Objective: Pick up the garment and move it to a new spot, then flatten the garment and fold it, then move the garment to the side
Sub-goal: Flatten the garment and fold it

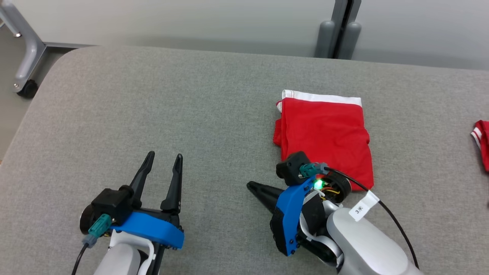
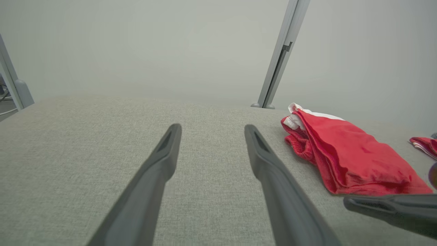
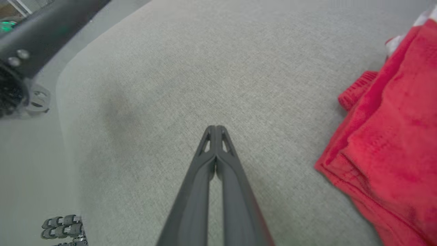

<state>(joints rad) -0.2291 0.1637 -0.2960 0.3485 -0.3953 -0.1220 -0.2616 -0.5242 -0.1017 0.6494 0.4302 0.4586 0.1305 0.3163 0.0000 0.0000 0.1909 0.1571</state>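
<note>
Apparently the folding was complete: the red garment [image 1: 324,130] lay as a compact, layered rectangle on the grey bench [image 1: 153,95], right of centre, with its white band [image 1: 324,96] at the far end. In the left wrist view the layers sat stacked with the edges roughly aligned, and a small ribbed bit stuck out on the side facing the left arm. Neither pincer gripped the cloth. Judged as left to do: the last move of the garment to the side. Whether its present spot already counted as "the side" could not be settled from these views. A second red-and-white cloth [image 1: 482,141] lay at the bench's right edge, well apart from the folded piece. The left pincer [image 1: 165,156] sat at the lower left with its fingers apart and empty, pointing away from the robot over bare bench. The right pincer [image 3: 215,130] had its fingers pressed together with nothing between them. That forearm was turned so the fingers pointed across toward the robot's left, away from the garment. Its wrist overlapped the garment's near-left corner in the head view; contact there could not be told. A green lamp [image 1: 318,184] was lit on that wrist.
</note>
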